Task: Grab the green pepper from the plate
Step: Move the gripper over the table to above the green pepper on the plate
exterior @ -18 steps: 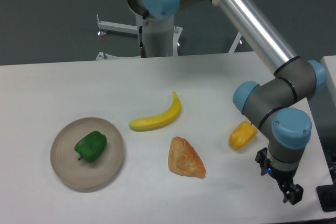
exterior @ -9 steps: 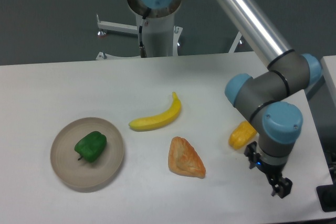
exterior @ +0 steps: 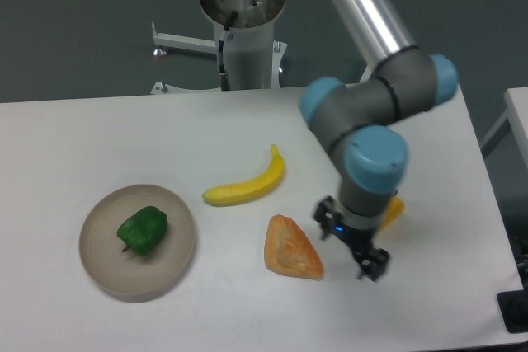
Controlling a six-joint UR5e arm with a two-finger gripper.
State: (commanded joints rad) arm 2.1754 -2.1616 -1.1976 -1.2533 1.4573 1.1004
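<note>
The green pepper (exterior: pixel 143 229) lies on the beige-grey plate (exterior: pixel 175 263) at the table's front left, its dark stem pointing toward the front. My gripper (exterior: pixel 371 267) hangs well above the table to the right of the centre, far to the right of the plate. It is seen small and from the side, and its fingers are spread apart with nothing between them. It is open.
A banana (exterior: pixel 247 184) lies mid-table. An orange-brown pastry-like piece (exterior: pixel 289 247) sits just left of the gripper. A yellow pepper (exterior: pixel 391 212) is mostly hidden behind the wrist. The arm's base post (exterior: pixel 246 37) stands at the back.
The arm has swung leftward across the table, carrying the gripper from the front right corner to beside the pastry-like piece. It now covers most of the yellow pepper. Nothing else moved.
</note>
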